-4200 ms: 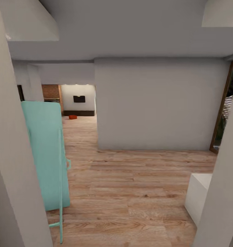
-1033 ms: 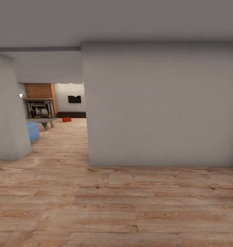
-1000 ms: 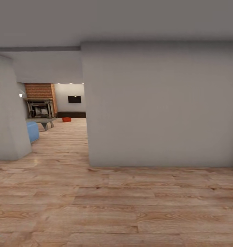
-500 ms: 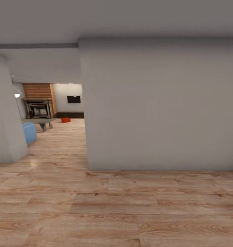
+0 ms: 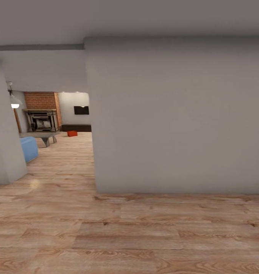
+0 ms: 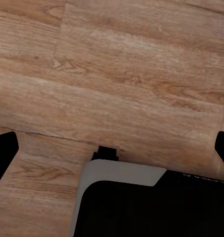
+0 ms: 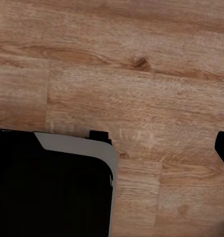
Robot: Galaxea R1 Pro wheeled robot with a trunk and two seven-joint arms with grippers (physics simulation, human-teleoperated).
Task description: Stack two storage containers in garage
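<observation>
Far down the passage to the left of a wide grey wall (image 5: 175,114), one orange-red storage container (image 5: 72,133) sits on the light wood floor (image 5: 129,232) of the living room, near the dark low bench (image 5: 76,128) under the black TV (image 5: 81,110), right of the brick fireplace (image 5: 42,114). A blue seat (image 5: 28,148) stands nearer. Each wrist view looks down at planks; both the left hand (image 6: 112,148) and the right hand's finger (image 7: 223,148) tips lie at the frame edges, spread wide and empty.

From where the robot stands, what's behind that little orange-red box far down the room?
Behind the orange-red container runs a long dark low bench against the far wall, with a black TV above it. The near grey wall covers everything further right.
</observation>
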